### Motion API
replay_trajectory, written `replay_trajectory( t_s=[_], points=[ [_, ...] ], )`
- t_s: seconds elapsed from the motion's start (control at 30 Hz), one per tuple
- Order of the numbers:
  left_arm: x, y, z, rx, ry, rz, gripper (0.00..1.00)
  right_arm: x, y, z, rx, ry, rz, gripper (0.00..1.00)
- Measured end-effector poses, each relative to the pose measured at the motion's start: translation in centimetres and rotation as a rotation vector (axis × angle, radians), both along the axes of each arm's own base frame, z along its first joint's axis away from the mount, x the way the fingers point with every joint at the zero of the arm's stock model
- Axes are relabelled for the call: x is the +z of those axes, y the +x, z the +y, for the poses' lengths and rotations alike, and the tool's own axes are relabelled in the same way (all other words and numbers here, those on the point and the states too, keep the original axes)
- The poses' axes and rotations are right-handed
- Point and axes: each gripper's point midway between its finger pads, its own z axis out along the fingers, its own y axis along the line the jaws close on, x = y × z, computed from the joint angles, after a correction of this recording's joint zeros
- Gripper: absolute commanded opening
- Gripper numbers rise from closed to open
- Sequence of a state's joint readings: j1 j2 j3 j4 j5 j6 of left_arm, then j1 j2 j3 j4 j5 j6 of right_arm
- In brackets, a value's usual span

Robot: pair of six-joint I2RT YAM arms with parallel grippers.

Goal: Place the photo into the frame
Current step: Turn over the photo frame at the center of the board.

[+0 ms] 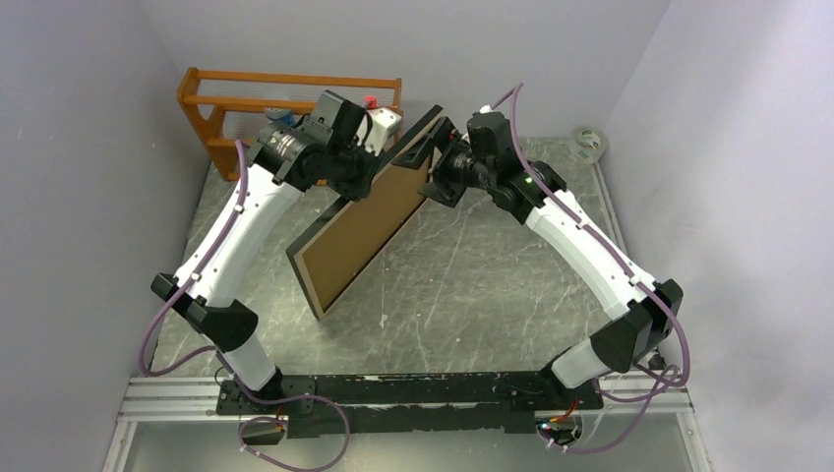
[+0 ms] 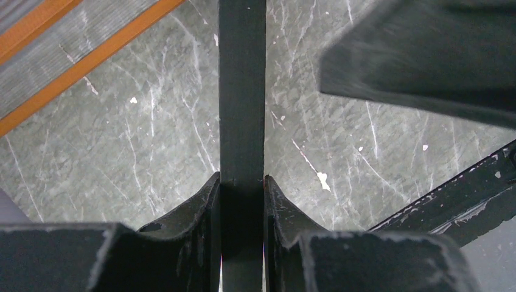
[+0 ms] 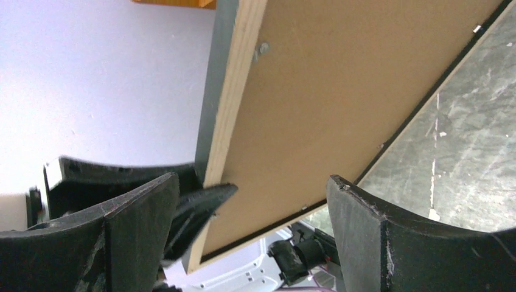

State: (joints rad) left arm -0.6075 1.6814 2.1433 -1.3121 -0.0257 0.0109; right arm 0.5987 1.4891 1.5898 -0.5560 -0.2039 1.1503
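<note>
The frame [image 1: 359, 231] is held tilted above the table, with its brown backing board and light wood rim [image 3: 341, 91] facing right. My left gripper [image 1: 359, 182] is shut on the frame's upper edge, and the dark edge [image 2: 242, 91] runs straight between its fingers [image 2: 242, 182]. My right gripper [image 1: 438, 177] is open beside the frame's far upper corner. Its fingers [image 3: 252, 182] stand wide apart facing the backing board, with nothing gripped. The photo is out of view.
An orange-brown wooden rack [image 1: 285, 98] stands at the back left against the wall, and its rails show in the left wrist view [image 2: 79, 55]. A small white round object [image 1: 590, 141] lies at the back right. The table is grey marble [image 1: 472, 285].
</note>
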Motion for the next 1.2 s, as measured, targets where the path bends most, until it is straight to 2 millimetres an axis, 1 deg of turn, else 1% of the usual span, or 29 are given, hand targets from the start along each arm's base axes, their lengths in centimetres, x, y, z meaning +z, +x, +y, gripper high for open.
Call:
replay_trajectory(
  t_s=[0.17,0.3,0.37,0.5,0.63,0.7,0.8,0.9,0.97,1.03,1.1,1.17,1.2],
  points=[
    [0.0,-0.6,-0.8,-0.021,-0.007,-0.022,0.36,-0.4,1.6,0.9,-0.034,0.02,0.034,0.93],
    [-0.1,-1.2,-1.6,-0.051,-0.035,-0.024,0.5,-1.6,2.3,1.4,-0.053,0.021,0.077,0.92],
    [-0.2,-1.7,-2.1,-0.079,-0.062,-0.016,0.55,-2.0,2.6,1.5,-0.064,0.021,0.093,0.91],
    [-0.8,-3.0,-3.0,-0.135,-0.114,0.012,0.65,-2.2,3.0,1.2,-0.089,0.024,0.1,0.87],
    [-1.0,-4.2,-4.1,-0.199,-0.171,0.047,0.74,-2.4,3.3,0.5,-0.108,0.018,0.113,0.8],
    [-0.7,-4.9,-4.9,-0.246,-0.22,0.062,0.77,-2.4,3.2,-0.1,-0.117,0.014,0.118,0.74],
    [0.3,-6.1,-6.3,-0.323,-0.308,0.071,0.8,-2.7,2.3,-1.7,-0.136,0.003,0.127,0.67],
    [1.8,-7.1,-7.5,-0.38,-0.395,0.069,0.83,-2.6,0.8,-3.6,-0.148,-0.007,0.121,0.65],
    [2.7,-7.4,-8.1,-0.403,-0.445,0.057,0.83,-2.7,-0.3,-4.9,-0.151,-0.01,0.116,0.64],
    [3.5,-7.4,-8.5,-0.408,-0.487,0.04,0.83,-3.6,-1.5,-6.0,-0.14,-0.018,0.126,0.64],
    [3.8,-7.2,-8.8,-0.392,-0.511,0.031,0.84,-4.7,-2.6,-6.9,-0.127,-0.021,0.137,0.64],
    [3.6,-6.4,-8.8,-0.341,-0.522,0.022,0.85,-6.0,-3.5,-7.5,-0.107,-0.018,0.141,0.66],
    [3.1,-5.9,-8.7,-0.305,-0.52,0.02,0.85,-6.8,-4.0,-7.8,-0.094,-0.019,0.146,0.66]
  ],
)
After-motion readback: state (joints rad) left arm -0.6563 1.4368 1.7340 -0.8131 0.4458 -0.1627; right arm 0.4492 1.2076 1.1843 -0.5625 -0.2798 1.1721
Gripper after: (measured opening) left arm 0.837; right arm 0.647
